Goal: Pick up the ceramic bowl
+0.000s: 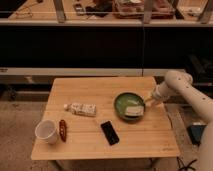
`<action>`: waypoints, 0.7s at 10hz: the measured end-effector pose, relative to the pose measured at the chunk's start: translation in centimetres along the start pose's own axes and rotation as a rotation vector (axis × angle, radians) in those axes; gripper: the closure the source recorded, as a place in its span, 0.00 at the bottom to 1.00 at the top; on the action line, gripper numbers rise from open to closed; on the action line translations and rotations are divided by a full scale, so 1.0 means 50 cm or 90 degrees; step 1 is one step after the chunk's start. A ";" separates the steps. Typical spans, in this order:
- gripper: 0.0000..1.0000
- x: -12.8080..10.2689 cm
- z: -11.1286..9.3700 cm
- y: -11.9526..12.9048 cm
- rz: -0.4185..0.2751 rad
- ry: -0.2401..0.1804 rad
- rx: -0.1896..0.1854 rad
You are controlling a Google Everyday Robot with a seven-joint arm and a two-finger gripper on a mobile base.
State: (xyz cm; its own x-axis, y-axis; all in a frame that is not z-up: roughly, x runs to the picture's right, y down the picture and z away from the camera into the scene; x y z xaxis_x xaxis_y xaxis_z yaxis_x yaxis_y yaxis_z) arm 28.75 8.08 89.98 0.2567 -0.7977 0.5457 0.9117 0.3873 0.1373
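Observation:
The ceramic bowl (125, 103) is round, shallow and glossy green, and sits on the right half of the wooden table (90, 135). My white arm (182, 90) comes in from the right. The gripper (141, 106) is at the bowl's right rim, just outside it and slightly toward the back. A pale shape lies over the inside of the bowl; it is something in the bowl, not part of the gripper. The bowl rests on the table.
A white cup (46, 131) stands at the front left, with a red-brown packet (63, 129) beside it. A small bottle (82, 108) lies on its side at the middle. A black phone (110, 132) lies in front of the bowl. A dark counter runs behind the table.

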 end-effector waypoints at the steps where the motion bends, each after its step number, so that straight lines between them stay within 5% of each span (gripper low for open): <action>1: 0.55 0.004 0.006 -0.004 -0.001 0.003 0.009; 7: 0.55 -0.010 0.059 -0.050 -0.015 -0.014 0.067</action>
State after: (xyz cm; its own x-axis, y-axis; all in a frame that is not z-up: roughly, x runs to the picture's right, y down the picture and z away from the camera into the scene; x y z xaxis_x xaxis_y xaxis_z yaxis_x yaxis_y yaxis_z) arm 25.42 8.89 91.78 0.2279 -0.7969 0.5594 0.8781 0.4165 0.2355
